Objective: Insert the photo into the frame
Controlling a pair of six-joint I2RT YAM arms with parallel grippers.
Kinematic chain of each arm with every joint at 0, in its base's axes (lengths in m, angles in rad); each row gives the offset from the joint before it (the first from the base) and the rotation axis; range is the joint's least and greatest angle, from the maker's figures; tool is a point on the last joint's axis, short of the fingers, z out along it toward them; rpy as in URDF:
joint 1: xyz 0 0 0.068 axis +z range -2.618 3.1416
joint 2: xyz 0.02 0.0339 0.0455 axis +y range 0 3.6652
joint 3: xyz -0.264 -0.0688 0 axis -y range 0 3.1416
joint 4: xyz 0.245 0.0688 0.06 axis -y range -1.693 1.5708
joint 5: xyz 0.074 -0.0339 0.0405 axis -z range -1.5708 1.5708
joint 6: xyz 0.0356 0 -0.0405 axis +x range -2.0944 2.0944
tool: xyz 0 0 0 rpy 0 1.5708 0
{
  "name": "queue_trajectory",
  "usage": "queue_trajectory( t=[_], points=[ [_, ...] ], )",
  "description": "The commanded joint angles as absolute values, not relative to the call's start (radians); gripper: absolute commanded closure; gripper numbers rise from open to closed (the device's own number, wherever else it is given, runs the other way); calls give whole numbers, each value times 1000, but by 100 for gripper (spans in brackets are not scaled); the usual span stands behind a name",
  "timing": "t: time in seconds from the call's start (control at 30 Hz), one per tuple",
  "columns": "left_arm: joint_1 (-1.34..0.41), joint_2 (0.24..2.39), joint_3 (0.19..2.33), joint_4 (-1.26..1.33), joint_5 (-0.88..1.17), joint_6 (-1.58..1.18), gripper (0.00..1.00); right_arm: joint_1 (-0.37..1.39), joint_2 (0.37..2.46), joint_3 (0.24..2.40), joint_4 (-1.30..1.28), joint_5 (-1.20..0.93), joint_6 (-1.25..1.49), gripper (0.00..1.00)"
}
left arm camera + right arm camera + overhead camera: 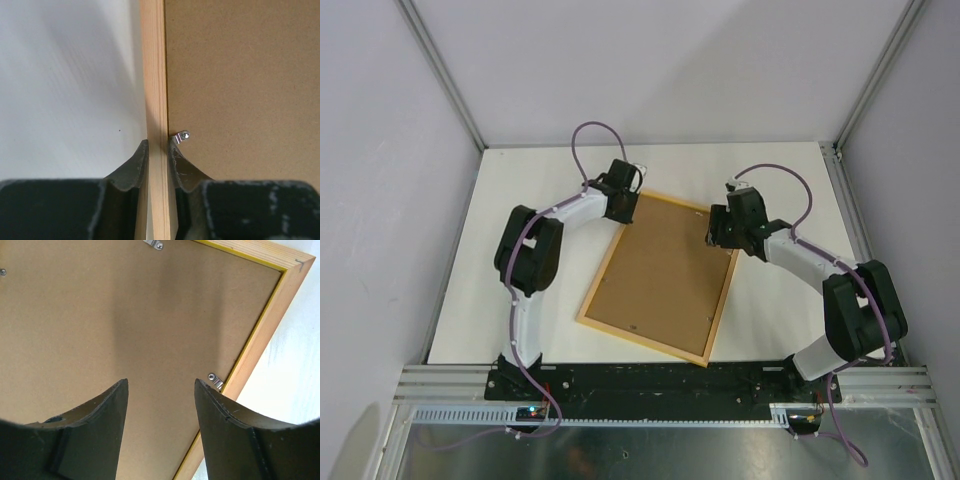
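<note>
The frame (640,341) is lying back-up on the white table (775,310). It is turned askew, so one corner is pointing to the far side and another is reaching the table's near edge, just in front of the arm bases. A plain brown backing board (665,275) is filling its opening, and whatever lies beneath it is hidden from where I stand.

The left gripper (624,203) is working at the far corner. Seen from its wrist, its two fingers (134,169) are pressing on either side of the pale wood rail, clamped on the frame's edge. A small metal clip (183,135) is sitting just beside the inner finger, on the board side of the rail.

The right gripper (718,232) is hovering over the right-hand rail, near its far end. Its fingers (102,415) are standing well apart with only board showing between them, gripping nothing. Another clip (215,380) is lying close to the right fingertip, where the board is meeting a thin yellow edge (251,342).

Bare table is showing on both sides of the frame and beyond the far corner (the left side is looking the roomier). Grey walls (660,70) are closing in the table's left, right and far edges.
</note>
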State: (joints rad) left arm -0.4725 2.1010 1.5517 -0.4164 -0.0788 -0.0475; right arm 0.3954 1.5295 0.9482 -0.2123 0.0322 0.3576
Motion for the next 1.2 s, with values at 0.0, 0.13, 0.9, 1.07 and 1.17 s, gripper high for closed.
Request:
queue_trajectory(
  t=[0.0, 0.13, 0.9, 1.07, 1.17],
  points=[
    [-447, 2040, 1617, -429, -105, -197, 83, 388, 1487, 947, -203, 31, 348, 40],
    [-402, 1950, 1566, -492, -140, -390, 69, 384, 1474, 948, -205, 34, 345, 39],
    [-402, 979, 678, -692, -84, -1217, 37, 375, 1464, 947, -199, -19, 356, 39],
    [-448, 888, 596, -785, -88, -1306, 32, 375, 1479, 948, -199, -18, 361, 40],
    [-464, 863, 568, -807, -84, -1342, 31, 378, 1488, 948, -195, -16, 367, 40]
  ],
)
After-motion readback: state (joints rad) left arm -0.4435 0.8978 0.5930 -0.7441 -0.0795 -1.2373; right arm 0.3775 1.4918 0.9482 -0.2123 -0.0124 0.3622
